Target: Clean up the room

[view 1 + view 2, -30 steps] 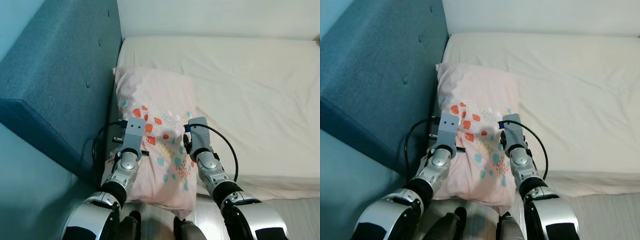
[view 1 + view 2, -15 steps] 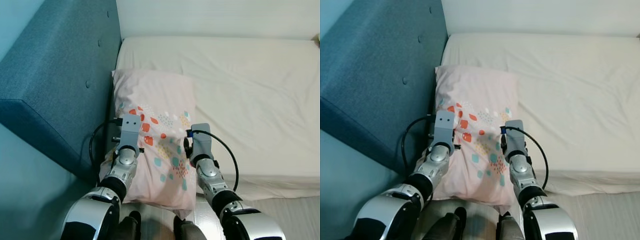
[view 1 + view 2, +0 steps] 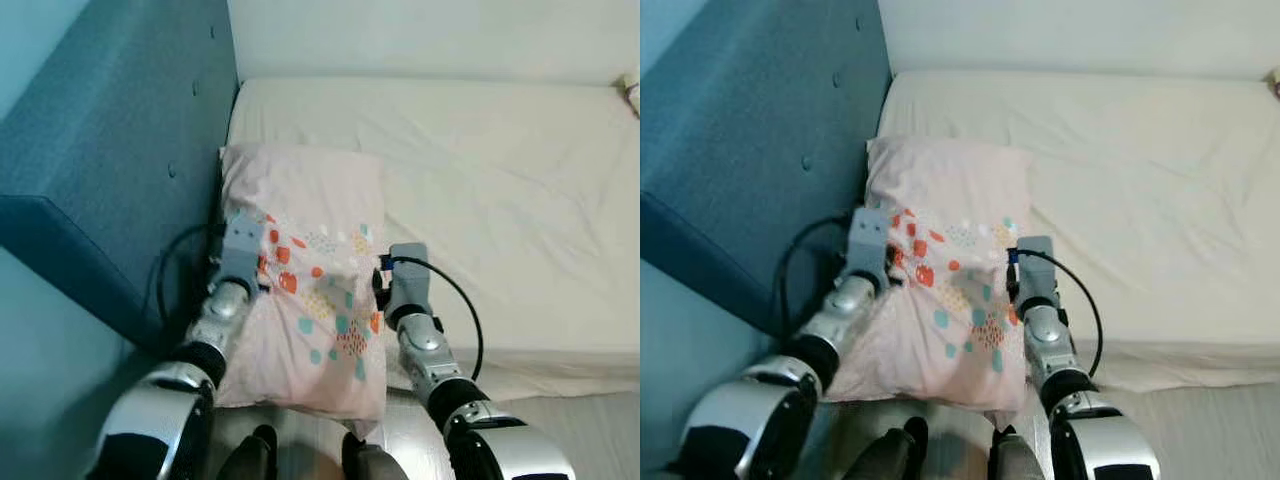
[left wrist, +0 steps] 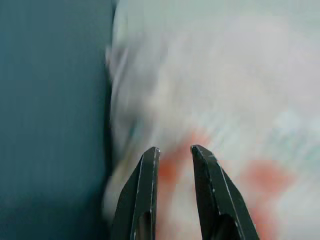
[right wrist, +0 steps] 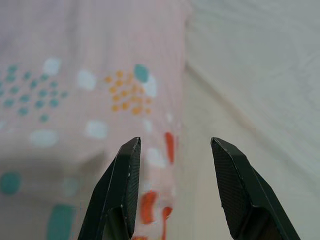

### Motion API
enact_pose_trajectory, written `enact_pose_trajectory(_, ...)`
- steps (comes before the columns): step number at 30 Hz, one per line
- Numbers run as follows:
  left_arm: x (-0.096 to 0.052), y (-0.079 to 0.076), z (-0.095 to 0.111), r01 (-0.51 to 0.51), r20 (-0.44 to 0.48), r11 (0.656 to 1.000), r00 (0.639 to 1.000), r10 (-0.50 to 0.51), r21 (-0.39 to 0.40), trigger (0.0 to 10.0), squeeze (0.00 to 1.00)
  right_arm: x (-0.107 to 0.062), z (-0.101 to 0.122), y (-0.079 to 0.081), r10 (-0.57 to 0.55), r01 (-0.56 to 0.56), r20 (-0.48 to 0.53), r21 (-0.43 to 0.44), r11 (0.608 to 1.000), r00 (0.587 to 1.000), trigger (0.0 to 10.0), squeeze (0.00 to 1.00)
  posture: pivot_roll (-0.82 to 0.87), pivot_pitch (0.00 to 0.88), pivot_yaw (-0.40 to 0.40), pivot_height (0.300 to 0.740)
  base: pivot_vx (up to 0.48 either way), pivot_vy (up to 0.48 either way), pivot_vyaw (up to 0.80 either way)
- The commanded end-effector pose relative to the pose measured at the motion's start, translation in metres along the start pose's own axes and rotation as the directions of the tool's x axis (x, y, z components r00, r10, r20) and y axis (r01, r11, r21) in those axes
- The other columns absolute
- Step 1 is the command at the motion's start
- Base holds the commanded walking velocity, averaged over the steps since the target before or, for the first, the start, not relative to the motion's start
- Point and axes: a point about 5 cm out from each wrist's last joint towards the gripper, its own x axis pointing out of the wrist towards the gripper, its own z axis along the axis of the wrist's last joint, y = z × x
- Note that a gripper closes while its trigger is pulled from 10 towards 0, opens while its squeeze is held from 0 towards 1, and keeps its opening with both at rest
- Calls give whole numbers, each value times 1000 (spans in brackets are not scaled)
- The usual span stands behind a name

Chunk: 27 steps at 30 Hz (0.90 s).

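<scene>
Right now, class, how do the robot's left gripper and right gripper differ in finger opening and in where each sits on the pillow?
The left gripper has its fingers only narrowly parted; the right gripper is spread wide. The left gripper is at the pink patterned pillow's edge beside the blue headboard; the right gripper is at the edge bordering the cream mattress. Both have black fingers and hold nothing.
</scene>
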Motion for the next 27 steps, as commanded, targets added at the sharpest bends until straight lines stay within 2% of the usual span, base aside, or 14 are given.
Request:
enact_pose_trajectory(1, 2, 5, 9, 15, 56, 1000, 998, -15, 14, 10000, 0, 0, 0, -6, -16, 16, 10, 16, 1000, 1000, 10000, 0, 67, 197, -23, 740, 0, 0, 0)
enact_pose_trajectory(3, 4, 9, 16, 21, 84, 1000, 996, -22, 21, 10000, 0, 1, 3, -9, -19, 19, 18, 18, 1000, 1000, 10000, 0, 67, 197, -23, 740, 0, 0, 0)
enact_pose_trajectory(5, 10, 27, 42, 38, 202, 997, 978, -50, 63, 10000, 0, 3, 12, -18, -23, 22, 65, 15, 1000, 998, 10000, 0, 41, 152, -24, 740, 0, 0, 0)
enact_pose_trajectory(8, 9, 32, 45, 141, 215, 989, 965, -148, 45, 10000, 0, 2, 14, -21, -20, 17, 91, 30, 999, 996, 10000, 0, 29, 117, -18, 740, 0, 0, 0)
enact_pose_trajectory(10, 4, 33, 34, 182, 187, 983, 965, -182, 16, 10000, 0, 0, 11, -18, 11, -14, 84, 32, 999, 996, 10000, 0, 25, 101, -13, 740, 0, 0, 0)
enact_pose_trajectory(13, -14, 33, -8, 141, 70, 984, 989, -134, -108, 10000, 0, -11, -3, -9, 86, -87, 63, 13, 996, 994, 10000, 0, 18, 81, -7, 740, 0, 0, 0)
enact_pose_trajectory(14, -14, 33, -8, 141, 70, 984, 989, -134, -108, 10000, 0, -11, -3, -9, 86, -87, 63, 13, 996, 994, 10000, 0, 18, 81, -7, 740, 0, 0, 0)
enact_pose_trajectory(15, -29, 28, -34, 130, 2, 981, 991, -132, -147, 10000, 0, -20, -10, -4, 124, -124, 59, 0, 992, 991, 10000, 0, 5, 71, -8, 740, 0, 0, 0)
enact_pose_trajectory(18, -36, 25, -44, 128, -18, 981, 991, -132, -149, 10000, 0, -24, -13, -1, 138, -138, 59, 0, 990, 989, 10000, 0, 5, 71, -8, 740, 0, 0, 0)
enact_pose_trajectory(20, -58, 15, -66, 193, -53, 979, 979, -197, -65, 10000, 0, -38, -22, 7, 181, -180, 52, -11, 984, 982, 10000, 0, 7, 65, -10, 740, 0, 0, 0)
enact_pose_trajectory(21, -70, 9, -76, 237, -69, 970, 968, -241, -56, 10000, 0, -47, -28, 12, 195, -195, 42, -7, 981, 980, 10000, 0, 8, 60, -17, 740, 0, 0, 0)
enact_pose_trajectory(22, -70, 9, -76, 237, -69, 970, 968, -241, -56, 10000, 0, -47, -28, 12, 195, -195, 42, -7, 981, 980, 10000, 0, 8, 60, -17, 740, 0, 0, 0)
enact_pose_trajectory(25, -82, 4, -91, 226, -118, 964, 963, -243, -143, 10000, 0, -55, -40, 13, 196, -195, 18, -33, 980, 980, 10000, 0, 10, 59, -19, 740, 0, 0, 0)
enact_pose_trajectory(27, -85, 5, -95, 183, -154, 971, 966, -206, -153, 10000, 0, -59, -43, 11, 193, -192, 5, -45, 980, 981, 10000, 0, 10, 59, -19, 740, 0, 0, 0)
